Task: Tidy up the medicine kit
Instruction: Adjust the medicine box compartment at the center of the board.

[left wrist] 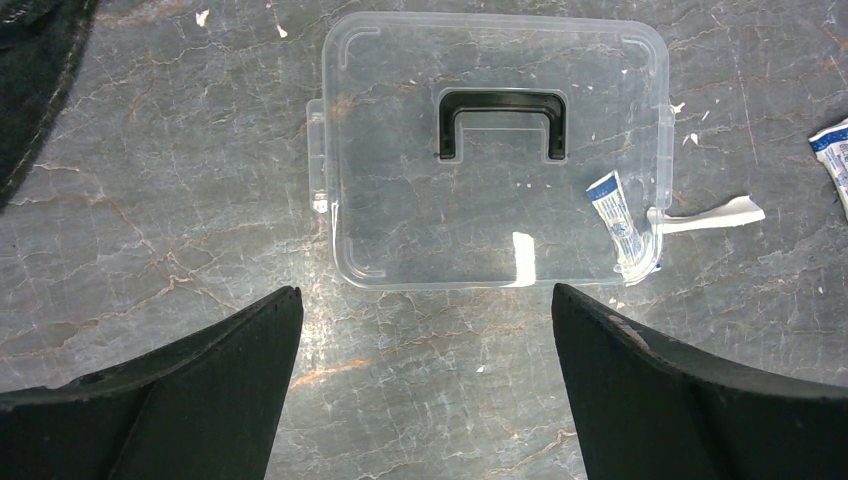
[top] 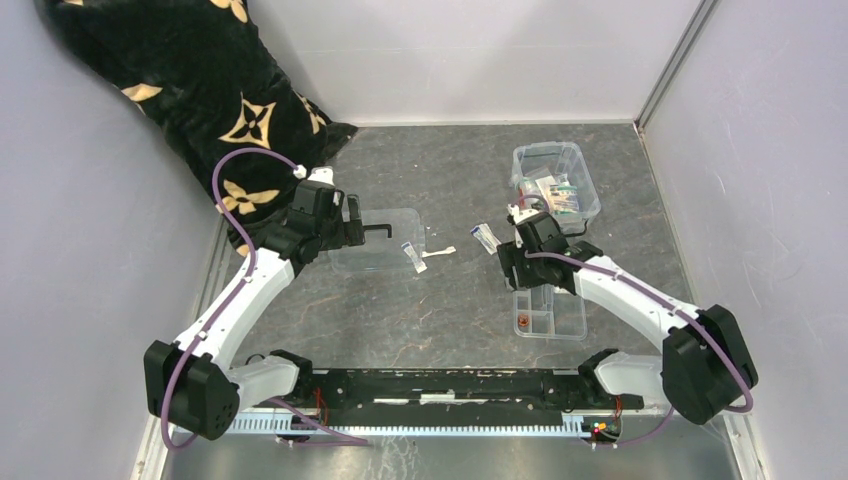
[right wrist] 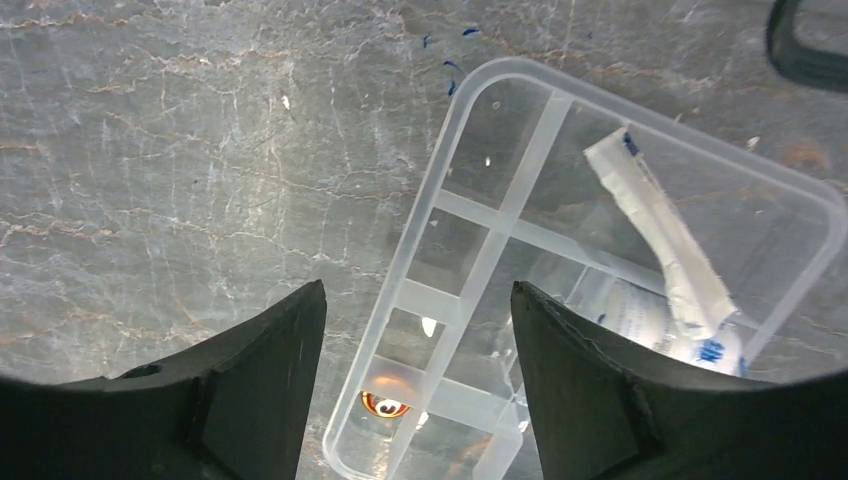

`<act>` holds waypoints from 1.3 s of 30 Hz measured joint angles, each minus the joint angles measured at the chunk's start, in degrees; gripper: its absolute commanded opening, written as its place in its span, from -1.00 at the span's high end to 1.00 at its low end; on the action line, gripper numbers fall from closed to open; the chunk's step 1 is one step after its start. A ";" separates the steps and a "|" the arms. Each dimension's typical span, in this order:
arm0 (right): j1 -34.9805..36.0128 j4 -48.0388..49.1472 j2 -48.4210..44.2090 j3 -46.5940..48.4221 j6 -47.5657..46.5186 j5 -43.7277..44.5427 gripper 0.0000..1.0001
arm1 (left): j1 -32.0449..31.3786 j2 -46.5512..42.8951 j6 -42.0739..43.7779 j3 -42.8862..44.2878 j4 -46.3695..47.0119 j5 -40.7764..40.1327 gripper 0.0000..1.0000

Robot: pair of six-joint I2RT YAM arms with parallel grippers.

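The left gripper [left wrist: 425,295] hangs with its two fingers spread wide and empty, just short of one flat clear lid [left wrist: 400,210]. The lid lies on the table [left wrist: 150,200] with its single black handle [left wrist: 502,100] up. One blue-and-white sachet [left wrist: 620,222] rests on the lid's corner, one white strip [left wrist: 712,214] lies just beside it, and a second sachet [left wrist: 832,160] lies further off. The right gripper [right wrist: 418,290], fingers apart and holding nothing, hovers over one divided tray [right wrist: 470,120]. The tray holds a long white packet [right wrist: 660,235] and one small orange item [right wrist: 385,403]. The medicine kit [top: 585,180] stands lidless at the table's far right, with packets inside.
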 measured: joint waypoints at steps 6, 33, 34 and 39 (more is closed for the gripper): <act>0.00 1.64 -0.44 -3.41 2.78 -2.86 -0.55 | 0.00 0.00 0.00 0.00 0.00 0.00 -1.00; 20.15 2.75 -2.21 -0.44 8.11 -3.87 -0.52 | 0.00 0.02 0.00 0.00 0.00 -0.17 -1.00; 20.13 2.16 -2.84 0.87 7.50 -2.40 -0.53 | 0.00 0.00 0.00 0.00 0.00 -0.28 -1.00; 20.04 1.64 -4.07 8.28 1.01 3.69 -0.44 | 0.00 -0.02 0.00 0.00 -0.02 -1.22 -1.00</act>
